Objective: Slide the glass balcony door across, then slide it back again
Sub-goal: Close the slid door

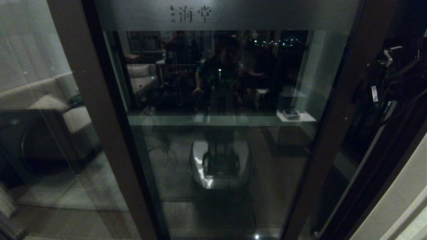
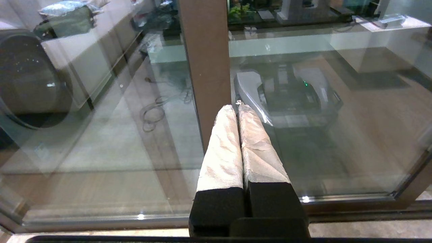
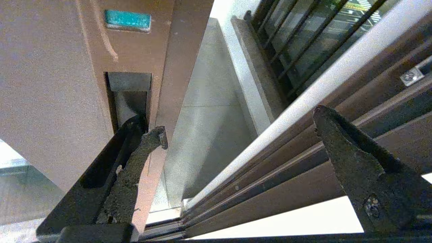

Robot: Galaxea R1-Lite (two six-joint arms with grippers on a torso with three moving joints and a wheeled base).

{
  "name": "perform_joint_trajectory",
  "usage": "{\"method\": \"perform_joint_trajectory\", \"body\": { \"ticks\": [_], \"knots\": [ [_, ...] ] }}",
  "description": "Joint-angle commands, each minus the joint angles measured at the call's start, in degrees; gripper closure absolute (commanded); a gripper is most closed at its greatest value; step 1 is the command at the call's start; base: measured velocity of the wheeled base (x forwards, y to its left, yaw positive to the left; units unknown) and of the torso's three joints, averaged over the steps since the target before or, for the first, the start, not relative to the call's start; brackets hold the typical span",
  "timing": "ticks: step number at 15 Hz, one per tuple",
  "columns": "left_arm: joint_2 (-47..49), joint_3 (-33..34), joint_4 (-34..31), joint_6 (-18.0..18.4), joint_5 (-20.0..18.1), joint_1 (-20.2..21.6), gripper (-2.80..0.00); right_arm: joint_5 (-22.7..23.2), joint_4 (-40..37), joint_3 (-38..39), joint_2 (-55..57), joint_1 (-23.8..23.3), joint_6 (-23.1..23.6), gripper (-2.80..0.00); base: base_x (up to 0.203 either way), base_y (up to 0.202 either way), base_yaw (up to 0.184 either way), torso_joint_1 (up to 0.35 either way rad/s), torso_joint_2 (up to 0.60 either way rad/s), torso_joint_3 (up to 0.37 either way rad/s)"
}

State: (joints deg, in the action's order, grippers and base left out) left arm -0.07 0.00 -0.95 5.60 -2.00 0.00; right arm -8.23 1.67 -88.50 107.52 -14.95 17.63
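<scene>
Balcony floor (image 3: 206, 111) seen past open right gripper (image 3: 241, 121) | one finger (image 3: 135, 168) set in glass balcony door (image 1: 217, 133) handle recess (image 3: 130, 98) | left gripper (image 2: 238, 108) closed, parked, empty.

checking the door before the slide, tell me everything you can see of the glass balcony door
The glass balcony door is a tall clear pane in a dark brown frame, upright, with a frosted top strip bearing Chinese characters. The glass mirrors the room and robot. Its right stile carries a slim dark recessed handle. The right end effector is open, one finger reaching into the recess. A gap shows beside the stile, so the door looks partly open.
</scene>
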Motion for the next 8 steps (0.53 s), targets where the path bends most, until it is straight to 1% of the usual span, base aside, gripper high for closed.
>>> {"method": "perform_joint_trajectory", "body": {
  "ticks": [1,8],
  "knots": [
    [-0.01,0.09,-0.02,0.03,-0.02,0.00,0.00,-0.21,0.09,0.00,-0.03,-0.32,0.12,-2.80,0.000,0.000,0.000,0.000,0.00,0.000],
    [-0.01,0.09,-0.02,0.03,-0.02,0.00,0.00,-0.81,0.09,0.00,-0.04,-1.64,0.82,-2.80,0.000,0.000,0.000,0.000,0.00,0.000]
  ]
}}
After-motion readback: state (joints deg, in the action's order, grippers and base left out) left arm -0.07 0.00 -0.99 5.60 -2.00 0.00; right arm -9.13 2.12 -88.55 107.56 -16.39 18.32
